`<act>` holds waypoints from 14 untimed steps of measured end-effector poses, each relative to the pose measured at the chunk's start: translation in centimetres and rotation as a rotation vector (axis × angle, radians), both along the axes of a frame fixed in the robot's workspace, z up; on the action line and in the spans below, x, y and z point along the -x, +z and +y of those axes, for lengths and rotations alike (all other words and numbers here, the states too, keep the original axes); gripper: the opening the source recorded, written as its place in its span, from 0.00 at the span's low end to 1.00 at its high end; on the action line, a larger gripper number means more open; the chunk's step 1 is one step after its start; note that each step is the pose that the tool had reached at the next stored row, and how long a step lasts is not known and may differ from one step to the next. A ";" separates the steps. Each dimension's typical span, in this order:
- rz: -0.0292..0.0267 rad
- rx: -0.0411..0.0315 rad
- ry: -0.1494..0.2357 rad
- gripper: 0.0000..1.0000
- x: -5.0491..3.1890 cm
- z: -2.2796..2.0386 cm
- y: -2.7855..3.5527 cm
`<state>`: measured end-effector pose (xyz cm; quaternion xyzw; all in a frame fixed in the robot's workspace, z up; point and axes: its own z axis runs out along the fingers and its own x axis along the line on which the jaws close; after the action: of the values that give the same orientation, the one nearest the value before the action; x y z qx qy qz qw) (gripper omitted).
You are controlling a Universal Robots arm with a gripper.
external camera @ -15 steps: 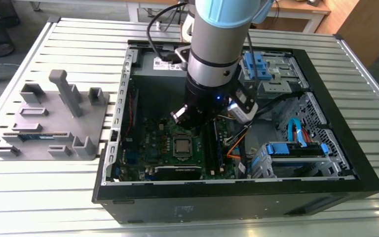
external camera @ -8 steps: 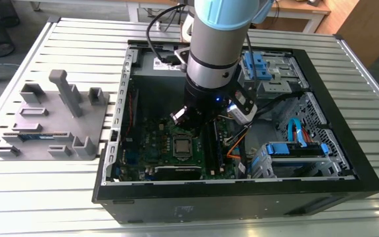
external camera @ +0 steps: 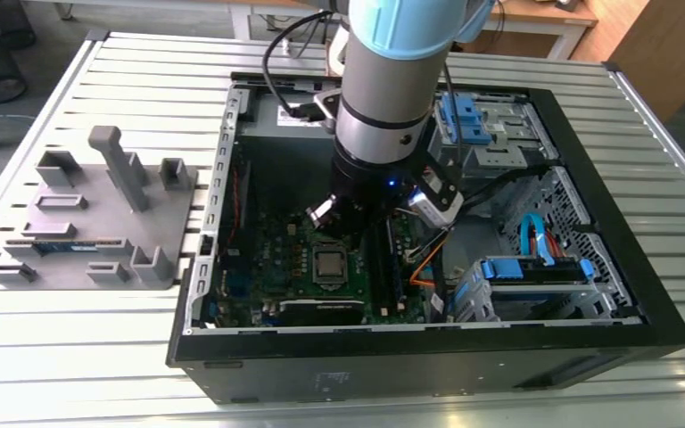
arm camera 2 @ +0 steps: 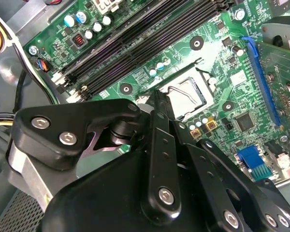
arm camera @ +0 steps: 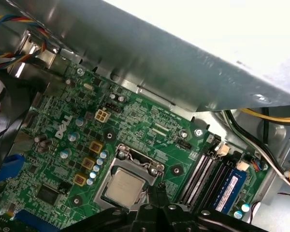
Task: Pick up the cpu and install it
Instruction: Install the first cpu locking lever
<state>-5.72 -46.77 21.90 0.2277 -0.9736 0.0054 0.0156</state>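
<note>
The cpu (arm camera: 124,186) is a shiny silver-grey square lying flat in the motherboard socket, with the socket's metal frame (arm camera: 135,162) around it. In the exterior view the cpu (external camera: 331,263) sits low on the green motherboard (external camera: 289,245) inside the open computer case. My gripper (arm camera: 153,189) hangs just above the board at the socket's edge, on the side of the memory slots. Its black fingers meet at the tip with nothing between them. In the second wrist view the gripper (arm camera 2: 157,96) partly covers the socket frame (arm camera 2: 195,79).
The black case walls (external camera: 438,352) enclose the work area. Black memory slots (arm camera: 205,179) run right beside the socket. Drive cages with blue clips (external camera: 533,272) and loose cables (external camera: 420,267) fill the exterior view's right. A grey parts fixture (external camera: 93,223) stands outside the case on the slatted table.
</note>
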 end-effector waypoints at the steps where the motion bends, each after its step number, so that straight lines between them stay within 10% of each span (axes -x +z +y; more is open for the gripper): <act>1: 0.0000 0.0000 0.000 0.11 0.02 -0.05 -0.03; 14: 0.0000 -0.0001 0.000 0.11 0.10 -0.82 -0.53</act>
<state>-5.82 -47.59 21.37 0.2277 -0.9736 0.0053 0.0156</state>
